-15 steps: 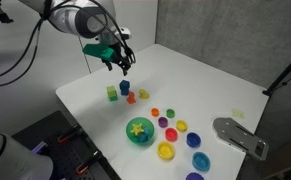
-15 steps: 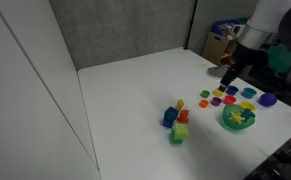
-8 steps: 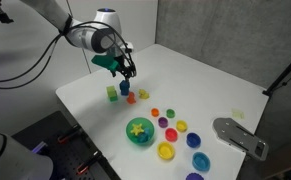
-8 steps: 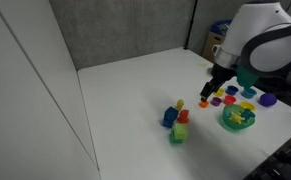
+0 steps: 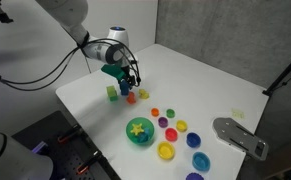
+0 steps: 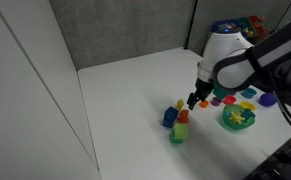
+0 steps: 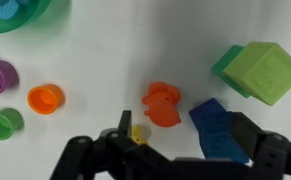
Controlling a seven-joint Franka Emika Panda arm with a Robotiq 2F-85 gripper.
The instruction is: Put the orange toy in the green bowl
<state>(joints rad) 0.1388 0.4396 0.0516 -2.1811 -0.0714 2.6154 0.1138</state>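
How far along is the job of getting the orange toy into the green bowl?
Nothing done yet: the orange toy lies on the table beside the blue block. In hand: the open claw hovers over it, empty. Left: grasp, carry to the green bowl, release.

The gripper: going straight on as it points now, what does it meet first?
Most likely the orange toy, which the wrist view shows inside the open gripper. The blue block beside it is close to one jaw, and depth is unclear.
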